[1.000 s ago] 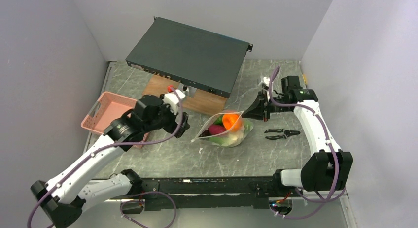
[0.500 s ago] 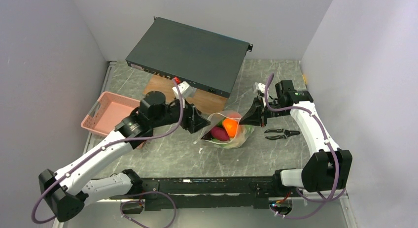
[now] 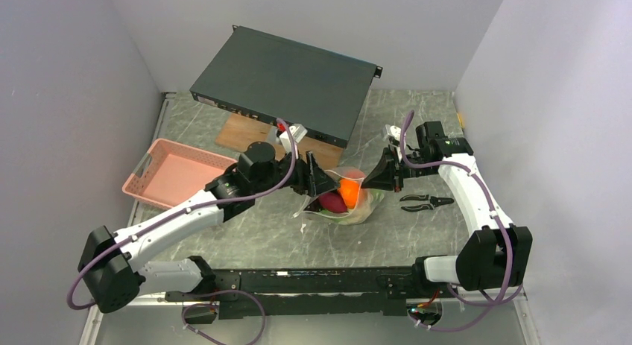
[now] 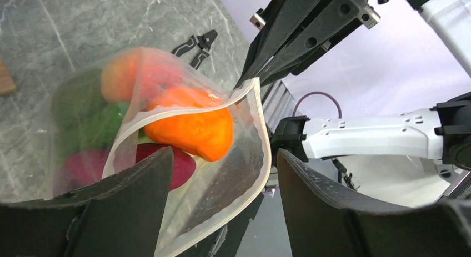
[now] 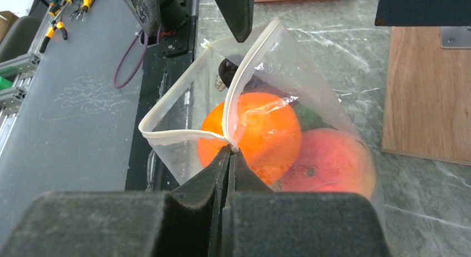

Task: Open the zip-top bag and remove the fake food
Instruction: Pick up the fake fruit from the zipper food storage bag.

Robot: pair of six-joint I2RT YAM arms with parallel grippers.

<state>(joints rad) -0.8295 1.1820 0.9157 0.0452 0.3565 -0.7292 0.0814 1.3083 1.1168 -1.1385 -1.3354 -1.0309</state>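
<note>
Bag (image 3: 350,202) rested on the table (image 3: 417,233), food (image 5: 261,129) inside. Right gripper (image 5: 229,152) was clamped on one lip of the mouth. Left gripper (image 4: 223,155), wide, straddled the opposite lip. Best practice: close on plastic only, clear of food, then part gently.

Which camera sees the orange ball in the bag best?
The left wrist view: the orange ball sits sharp in the open mouth of the zip-top bag. The right wrist view shows it through plastic; the top view, only a small orange spot.
</note>
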